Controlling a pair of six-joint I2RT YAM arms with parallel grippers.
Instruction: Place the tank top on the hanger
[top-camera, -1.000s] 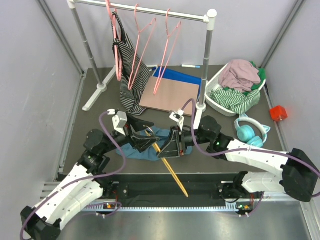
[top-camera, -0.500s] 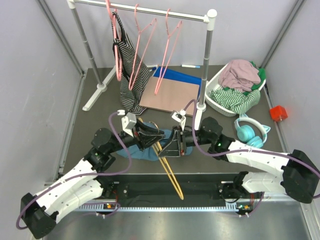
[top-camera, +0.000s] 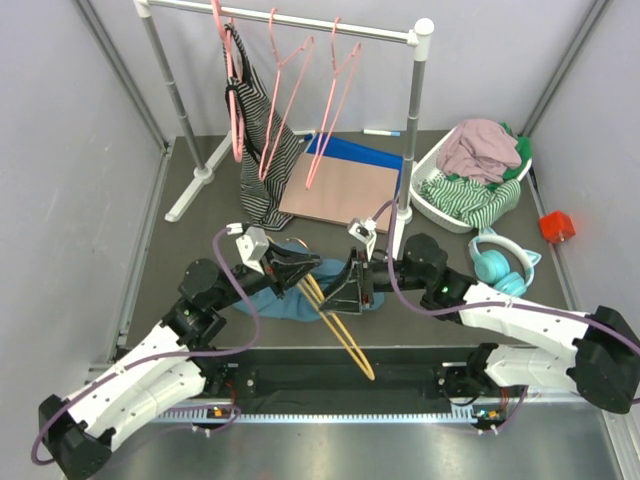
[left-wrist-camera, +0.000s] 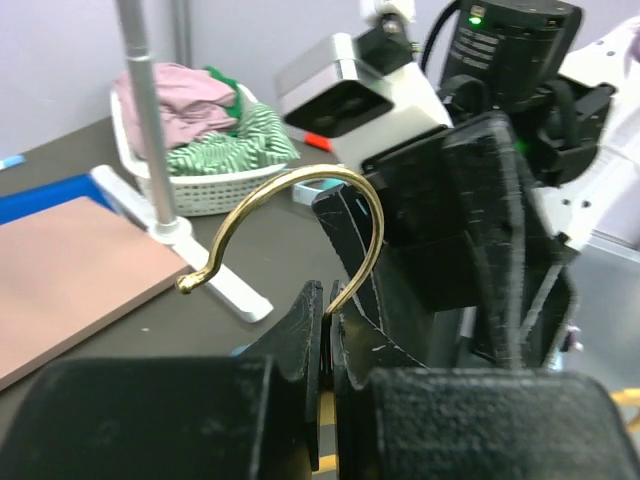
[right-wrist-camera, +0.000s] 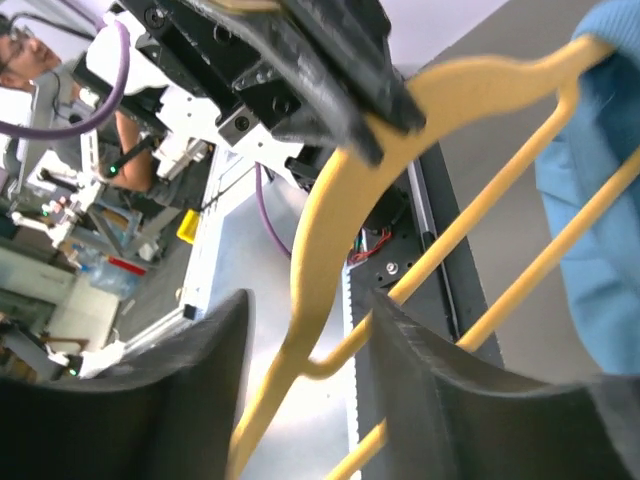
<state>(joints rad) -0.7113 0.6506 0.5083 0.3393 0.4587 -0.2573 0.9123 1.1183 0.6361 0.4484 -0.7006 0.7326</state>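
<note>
Hanger (top-camera: 347, 342): yellow, tilted, its low end over the near table (top-camera: 185, 250) edge. Both bars show apart, where a second ago it read as one thin line.
Left gripper (left-wrist-camera: 327, 322): clamped on the hanger's neck just under the hook (left-wrist-camera: 340, 180). It has barely shifted.
Right gripper (right-wrist-camera: 312, 335): fingers spread wide with a hanger shoulder passing between them, not gripped.
Tank top (top-camera: 272, 303): crumpled on the table under both grippers, where it lay before.
</note>
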